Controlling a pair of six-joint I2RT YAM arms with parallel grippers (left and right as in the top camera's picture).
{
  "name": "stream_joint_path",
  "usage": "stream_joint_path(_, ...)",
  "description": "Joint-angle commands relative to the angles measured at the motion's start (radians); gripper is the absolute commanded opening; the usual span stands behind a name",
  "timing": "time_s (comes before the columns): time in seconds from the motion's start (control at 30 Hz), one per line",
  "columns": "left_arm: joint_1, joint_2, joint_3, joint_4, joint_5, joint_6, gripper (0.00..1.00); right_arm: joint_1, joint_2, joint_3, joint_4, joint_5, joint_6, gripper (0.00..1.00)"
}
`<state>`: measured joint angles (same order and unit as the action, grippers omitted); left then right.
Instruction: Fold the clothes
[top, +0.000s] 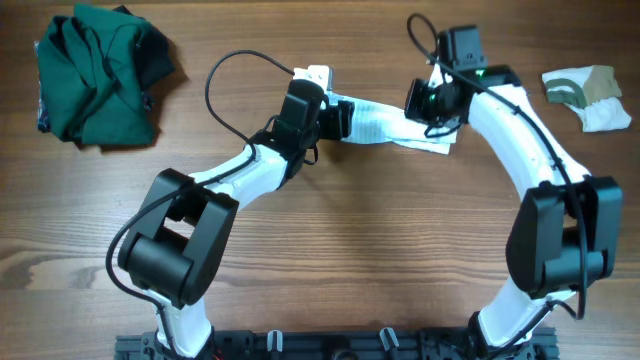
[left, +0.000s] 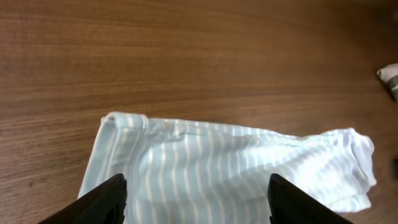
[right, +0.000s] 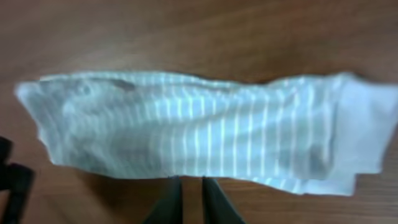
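Evenness matters: the striped garment (top: 380, 125) lies near the far edge of the worktop (top: 350, 250), left fingers (left: 106, 202) spread wide, right fingers (right: 166, 202) nearly together (grip unclear); pinch matching corners before folding.

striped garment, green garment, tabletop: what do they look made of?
Striped garment: thin, soft cloth, probably cotton, matte. It lies limp and creased, with a stitched band at one end. Dark green garment: heavier-looking matte fabric, bunched in deep folds; the fibre is unclear. Table: wood or wood-look laminate, with brown grain lines and a slight sheen. The pictures don't settle which.
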<state>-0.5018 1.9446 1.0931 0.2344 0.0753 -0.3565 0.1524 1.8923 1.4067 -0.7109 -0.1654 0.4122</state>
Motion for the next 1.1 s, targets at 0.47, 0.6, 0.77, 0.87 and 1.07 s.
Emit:
stream_joint_path(0.47, 0.007, 0.100, 0.003, 0.046, -0.009, 0.006, 0.57, 0.007, 0.044, -0.157, 0.253, -0.031, -0.009, 0.04)
stream_joint_path(0.6, 0.007, 0.111, 0.003, 0.047, -0.009, 0.005, 0.57, 0.007, 0.086, -0.157, 0.256, -0.034, 0.016, 0.04)
stream_joint_path(0.77, 0.008, 0.120, 0.003, 0.053, -0.005, 0.005, 0.57, 0.007, 0.135, -0.157, 0.236, -0.029, 0.034, 0.04)
stream_joint_path(0.87, 0.008, 0.121, 0.003, 0.049, -0.003, 0.005, 0.56, 0.007, 0.135, -0.157, 0.222, 0.006, 0.037, 0.04)
stream_joint_path(1.07, 0.008, 0.165, 0.003, 0.082, 0.070, 0.005, 0.63, 0.007, 0.135, -0.157, 0.193, 0.019, 0.045, 0.04)
